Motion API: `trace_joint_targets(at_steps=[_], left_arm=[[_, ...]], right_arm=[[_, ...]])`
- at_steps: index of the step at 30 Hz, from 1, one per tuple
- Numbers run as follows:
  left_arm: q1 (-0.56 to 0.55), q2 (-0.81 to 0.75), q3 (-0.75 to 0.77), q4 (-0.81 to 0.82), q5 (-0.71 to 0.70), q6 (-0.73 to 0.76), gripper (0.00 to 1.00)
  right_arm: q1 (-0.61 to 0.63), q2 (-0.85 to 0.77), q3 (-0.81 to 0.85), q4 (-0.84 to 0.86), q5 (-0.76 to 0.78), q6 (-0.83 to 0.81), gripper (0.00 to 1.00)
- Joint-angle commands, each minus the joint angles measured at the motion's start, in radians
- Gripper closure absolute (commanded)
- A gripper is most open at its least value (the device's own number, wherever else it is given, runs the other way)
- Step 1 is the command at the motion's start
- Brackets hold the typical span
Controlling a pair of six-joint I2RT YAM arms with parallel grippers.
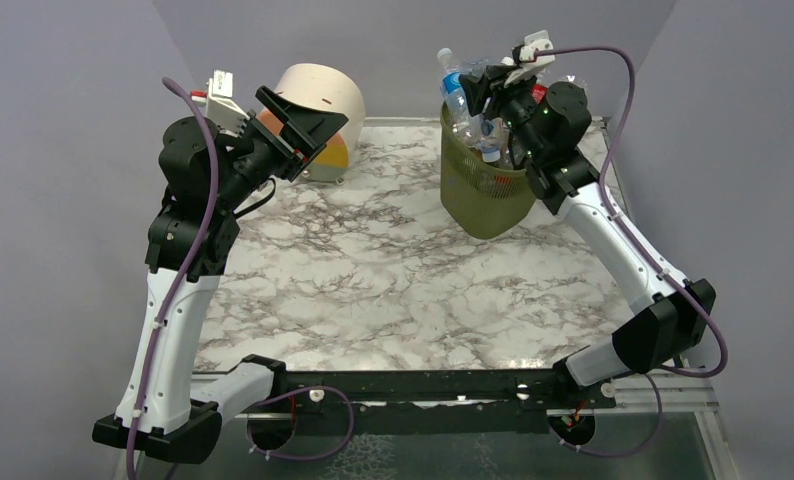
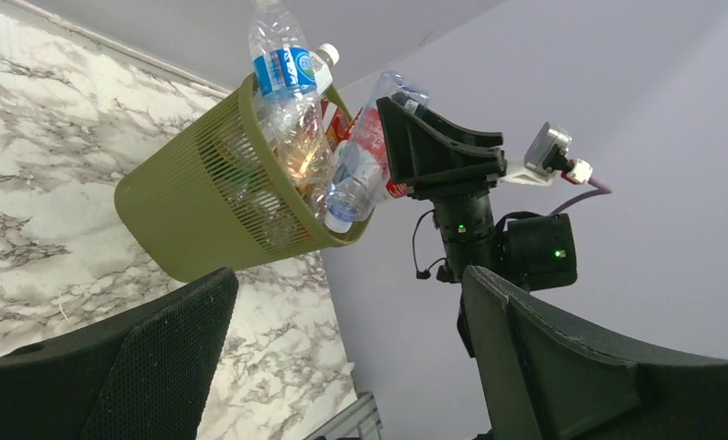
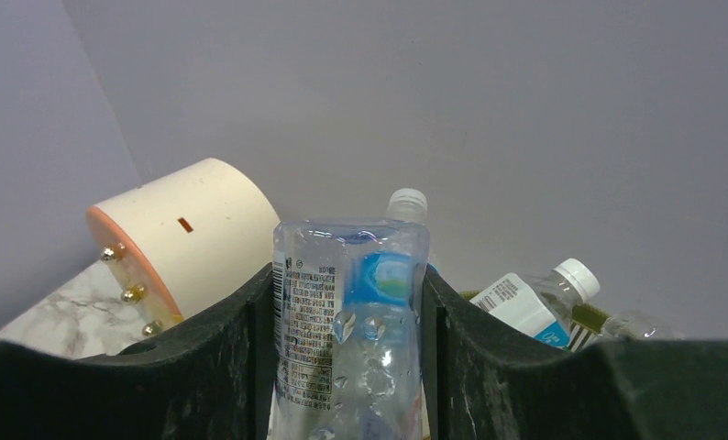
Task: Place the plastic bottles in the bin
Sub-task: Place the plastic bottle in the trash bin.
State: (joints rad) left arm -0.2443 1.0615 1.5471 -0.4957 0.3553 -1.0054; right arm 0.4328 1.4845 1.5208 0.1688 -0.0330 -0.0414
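The olive-green mesh bin (image 1: 483, 195) stands at the back right of the marble table, and several plastic bottles stick out above its rim. A tall clear one with a blue label (image 2: 282, 82) stands highest. My right gripper (image 3: 348, 275) hovers over the bin's near side. It is shut on a clear bottle (image 3: 351, 312) with a blue-and-white label, which hangs cap down over the rim (image 2: 351, 179). My left gripper (image 1: 308, 125) is raised at the back left, open and with nothing in it (image 2: 347, 284); it faces across toward the bin (image 2: 186, 211).
A cream round drawer box (image 1: 323, 100) with an orange face and brass knobs sits at the back left, just behind my left gripper. Grey walls close in the table on three sides. A white-capped bottle (image 3: 534, 298) lies on top of the pile in the bin.
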Motion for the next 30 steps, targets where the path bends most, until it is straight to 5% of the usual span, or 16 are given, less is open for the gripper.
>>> trace_joint_targets(at_steps=[1,30], left_arm=[[-0.002,-0.005,-0.001,0.017,0.024,0.016,0.01],[-0.002,0.023,-0.024,0.023,0.017,0.024,0.01]], right_arm=[[-0.004,-0.030,-0.062,0.188,-0.002,0.011,0.48],[-0.012,-0.117,-0.359,0.395,0.013,-0.043,0.45]])
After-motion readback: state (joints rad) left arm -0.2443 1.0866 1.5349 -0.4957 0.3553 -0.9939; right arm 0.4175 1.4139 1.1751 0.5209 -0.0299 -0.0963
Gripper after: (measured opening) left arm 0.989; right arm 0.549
